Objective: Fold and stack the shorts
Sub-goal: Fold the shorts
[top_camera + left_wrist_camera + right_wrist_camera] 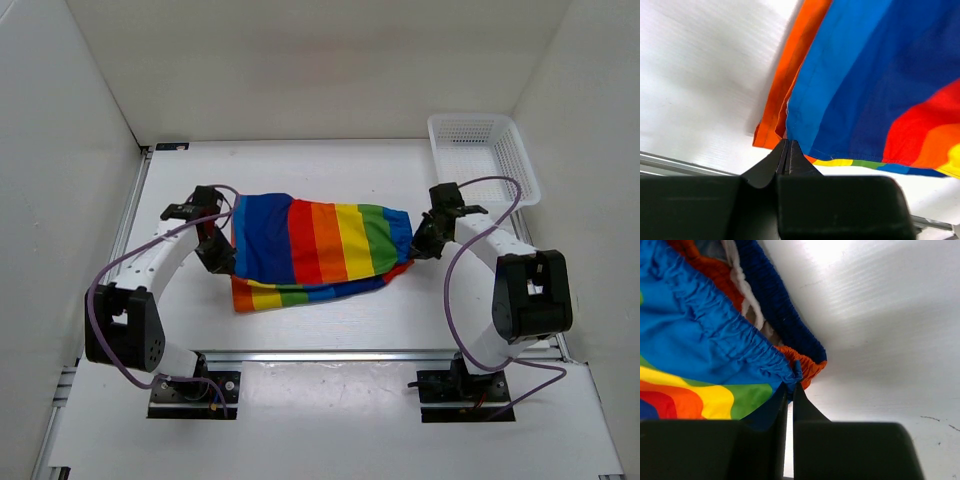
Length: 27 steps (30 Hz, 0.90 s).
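The rainbow-striped shorts (315, 242) are held stretched between my two grippers, with the lower part resting on the table. My left gripper (222, 256) is shut on the blue hem corner (795, 131) at the left end. My right gripper (419, 243) is shut on the gathered blue waistband (790, 374) at the right end. In the left wrist view the blue, red and orange stripes (880, 75) hang above the fingertips. In the right wrist view the waistband, orange lining and white drawstring (747, 292) show.
A white mesh basket (484, 155) stands at the back right of the table. White walls close in the left, back and right sides. A metal rail (330, 354) runs along the near table edge by the arm bases.
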Tool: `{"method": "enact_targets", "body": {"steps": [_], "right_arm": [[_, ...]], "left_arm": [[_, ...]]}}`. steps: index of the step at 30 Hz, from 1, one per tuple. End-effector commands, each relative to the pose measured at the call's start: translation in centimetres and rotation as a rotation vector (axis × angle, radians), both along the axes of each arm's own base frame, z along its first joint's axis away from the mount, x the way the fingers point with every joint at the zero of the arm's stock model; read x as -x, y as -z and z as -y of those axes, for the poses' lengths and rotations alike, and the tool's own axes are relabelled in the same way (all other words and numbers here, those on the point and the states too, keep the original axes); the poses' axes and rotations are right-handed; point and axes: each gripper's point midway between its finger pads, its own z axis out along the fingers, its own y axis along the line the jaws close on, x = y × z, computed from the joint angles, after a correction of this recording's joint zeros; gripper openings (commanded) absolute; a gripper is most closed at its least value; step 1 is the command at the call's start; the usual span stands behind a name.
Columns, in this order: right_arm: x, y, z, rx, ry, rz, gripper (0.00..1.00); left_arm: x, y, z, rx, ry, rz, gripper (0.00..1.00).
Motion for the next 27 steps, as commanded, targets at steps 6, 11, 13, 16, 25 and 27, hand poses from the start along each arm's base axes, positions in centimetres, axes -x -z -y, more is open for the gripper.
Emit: {"method": "enact_targets", "body": {"steps": [6,11,13,16,25,27], "right_arm": [[-4.4,-8.4,0.3,0.02,-0.005,0.217,0.0],[-5.3,-12.2,0.2,0.014,-0.012,0.288,0.0],[-5.2,-13.1,0.3,0.014,-0.019,0.317,0.0],[-4.1,-11.9,0.6,0.027,-0.015,0.282,0.0],[-1.1,-4.8,1.2,0.058,-0.032,0.13,0.0],[-0.8,-4.6,0.4,0.035,-0.072,0.13,0.42]], "left_arm": [[-3.7,-9.0,-0.2,-0.022,0.014,0.223,0.1],[-3.5,-13.8,-0.1,-0.001,0.025,0.297,0.1],[-2.2,-15.0,0.1,0.025,0.033,0.323,0.1],[0.7,-13.7,0.2,0.045,0.037,0.294,0.1],[7.0,-2.8,2.8,0.192,0.012,0.088,0.23],[7.8,-0.9,2.6,0.178,0.006,0.026,0.5]]}}
